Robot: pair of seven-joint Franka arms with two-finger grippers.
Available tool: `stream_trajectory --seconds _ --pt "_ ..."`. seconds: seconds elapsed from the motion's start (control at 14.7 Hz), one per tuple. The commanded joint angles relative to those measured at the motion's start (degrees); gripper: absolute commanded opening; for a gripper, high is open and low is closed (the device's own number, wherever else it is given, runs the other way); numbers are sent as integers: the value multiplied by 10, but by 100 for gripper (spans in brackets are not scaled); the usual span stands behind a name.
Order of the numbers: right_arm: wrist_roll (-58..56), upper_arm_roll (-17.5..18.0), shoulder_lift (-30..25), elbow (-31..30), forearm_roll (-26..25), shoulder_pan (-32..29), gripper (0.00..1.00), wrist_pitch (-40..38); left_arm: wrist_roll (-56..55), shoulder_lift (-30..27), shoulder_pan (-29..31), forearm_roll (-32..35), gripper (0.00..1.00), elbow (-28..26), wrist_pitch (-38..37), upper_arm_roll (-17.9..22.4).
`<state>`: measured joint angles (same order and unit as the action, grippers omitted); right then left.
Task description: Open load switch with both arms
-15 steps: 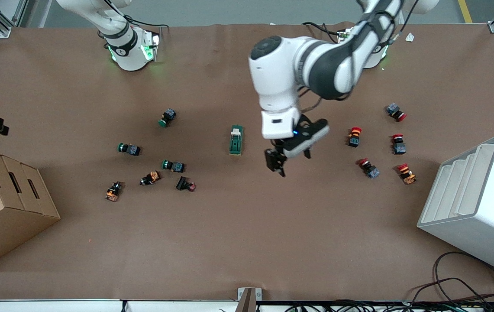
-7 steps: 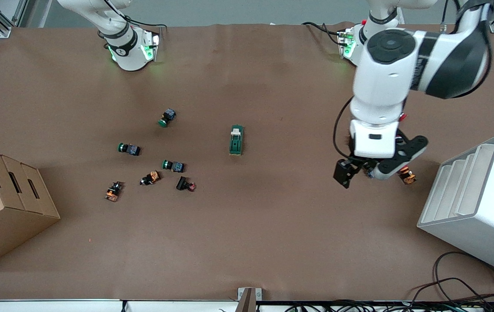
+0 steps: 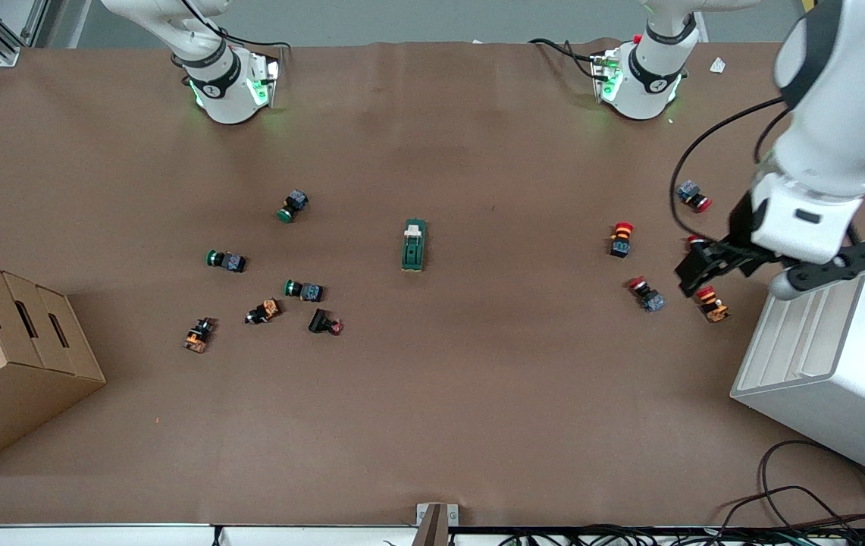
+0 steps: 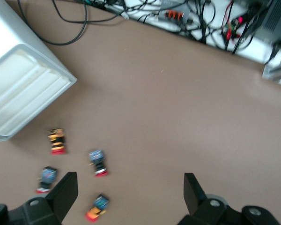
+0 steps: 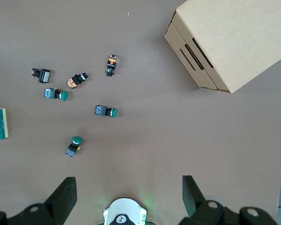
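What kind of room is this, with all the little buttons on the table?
Probably a robot lab: two arms bolted to a brown table, push buttons scattered round a green switch, and loose cables at its edge.

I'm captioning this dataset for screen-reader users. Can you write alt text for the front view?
A dark-green load switch lies untouched mid-table on brown paper, while the left gripper, fingers open, hangs over red-capped push buttons beside a white rack. Green-capped push buttons lie toward the right arm's end, near a cardboard box; the right gripper is out of frame.
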<state>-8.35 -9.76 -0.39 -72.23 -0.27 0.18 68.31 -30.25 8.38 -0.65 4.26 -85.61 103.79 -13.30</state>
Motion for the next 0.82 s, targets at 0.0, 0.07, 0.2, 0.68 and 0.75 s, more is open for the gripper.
stream_trajectory --seconds 0.0,0.07,0.2,0.68,0.75 --pt "-2 11 -6 -13 -3 -11 100 8 81 -49 5 -39 100 -23 -58 26" --pt "-2 11 -6 -13 -5 -11 100 9 112 -59 32 -67 100 -23 -85 24" --pt "-2 11 -5 -11 -6 -11 100 8 181 -83 49 -92 100 -28 -123 29" --pt "3 10 -1 -9 -7 -9 100 3 225 -158 -17 -68 100 -83 -169 81" --pt "2 11 -1 -12 -6 -7 100 2 228 -161 -37 -52 100 -89 -168 91"
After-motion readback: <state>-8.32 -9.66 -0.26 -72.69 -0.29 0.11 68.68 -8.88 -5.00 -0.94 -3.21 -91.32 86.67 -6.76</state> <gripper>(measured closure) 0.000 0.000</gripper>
